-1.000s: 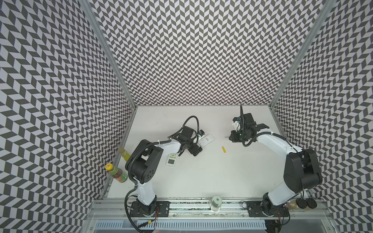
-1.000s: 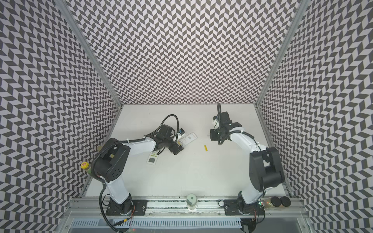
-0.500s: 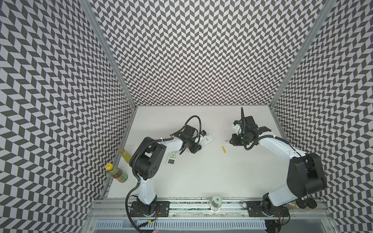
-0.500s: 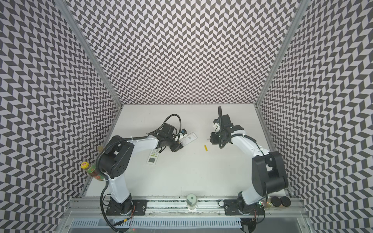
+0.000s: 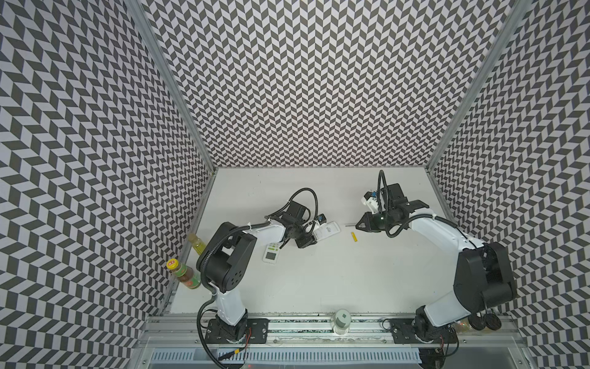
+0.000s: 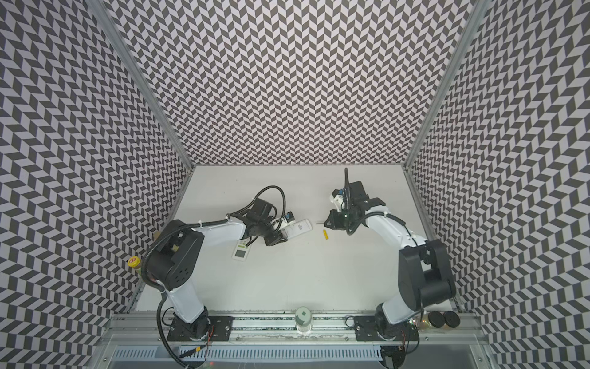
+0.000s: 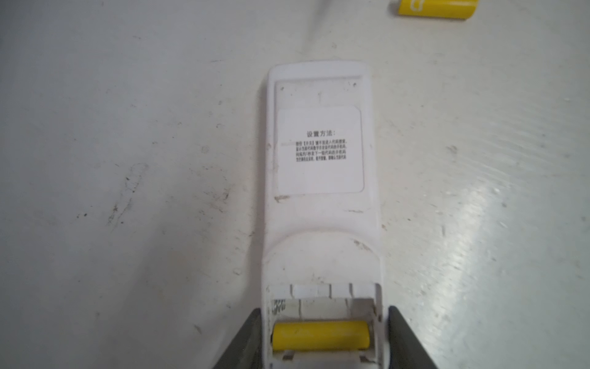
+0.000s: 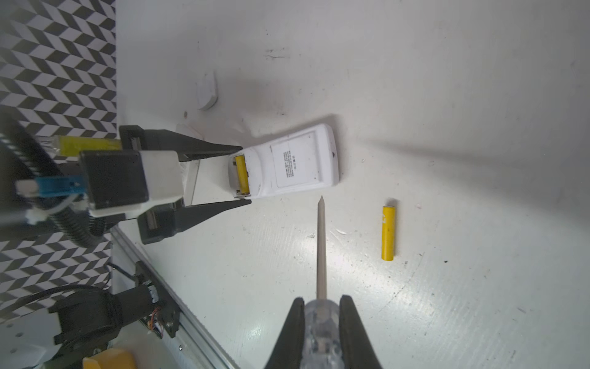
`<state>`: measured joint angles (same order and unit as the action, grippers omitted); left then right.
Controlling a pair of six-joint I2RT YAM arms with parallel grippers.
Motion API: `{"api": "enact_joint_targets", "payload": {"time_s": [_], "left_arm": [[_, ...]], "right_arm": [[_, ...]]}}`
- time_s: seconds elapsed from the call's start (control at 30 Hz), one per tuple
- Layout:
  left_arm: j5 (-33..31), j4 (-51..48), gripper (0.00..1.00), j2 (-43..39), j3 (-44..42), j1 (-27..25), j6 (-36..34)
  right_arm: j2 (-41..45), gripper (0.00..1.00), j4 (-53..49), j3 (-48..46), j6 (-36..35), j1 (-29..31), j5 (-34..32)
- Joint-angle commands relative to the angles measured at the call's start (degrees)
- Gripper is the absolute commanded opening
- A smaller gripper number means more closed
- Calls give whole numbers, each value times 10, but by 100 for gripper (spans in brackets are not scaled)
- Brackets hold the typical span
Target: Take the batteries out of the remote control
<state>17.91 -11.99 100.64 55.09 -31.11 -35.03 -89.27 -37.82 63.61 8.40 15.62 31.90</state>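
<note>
A second ago the left gripper [image 8: 245, 175] stood spread wide. Now its black fingers [image 7: 247, 338] press both sides of the flat white plastic remote control [image 7: 319, 207] at its open battery compartment [image 7: 322, 306], grasping it. The compartment holds one yellow cylindrical battery [image 7: 321, 335], lying crosswise. A second yellow battery [image 8: 388, 232] lies unmoved on the white table [image 5: 319, 281], apart from the remote. The back label [image 7: 320, 179] is headed "设置方法:". The right gripper [image 8: 322, 300] is clenched on a clear-handled screwdriver [image 8: 321, 242].

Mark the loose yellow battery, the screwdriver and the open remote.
loose yellow battery [image 8: 388, 233], right wrist view, mid-body.
screwdriver [image 8: 321, 249], right wrist view, metal shaft.
open remote [image 7: 319, 217], left wrist view, back shell.
</note>
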Motion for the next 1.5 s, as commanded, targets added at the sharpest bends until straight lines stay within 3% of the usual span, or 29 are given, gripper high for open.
{"api": "enact_joint_targets", "payload": {"time_s": [0.0, 0.37, 0.77, 0.97, 1.2, 1.47], "left_arm": [[50, -16, 52, -45, -30, -1, -68], [66, -20, 56, -47, -69, -1, -128], [50, -24, 56, -29, -68, -16, -140], [52, -27, 56, -24, -65, -24, -141], [49, -29, 55, -21, -61, -27, -143], [44, -33, 55, -21, -57, -30, -143]], "right_arm": [[-7, 0, 11, 19, 13, 8, 71], [-86, 0, 45, 39, 45, 105, 134], [-145, 0, 63, 59, 97, 158, 122], [-166, 0, 62, 72, 108, 173, 83], [-186, 0, 43, 94, 73, 190, 41], [-202, 0, 31, 90, -9, 199, 38]]}}
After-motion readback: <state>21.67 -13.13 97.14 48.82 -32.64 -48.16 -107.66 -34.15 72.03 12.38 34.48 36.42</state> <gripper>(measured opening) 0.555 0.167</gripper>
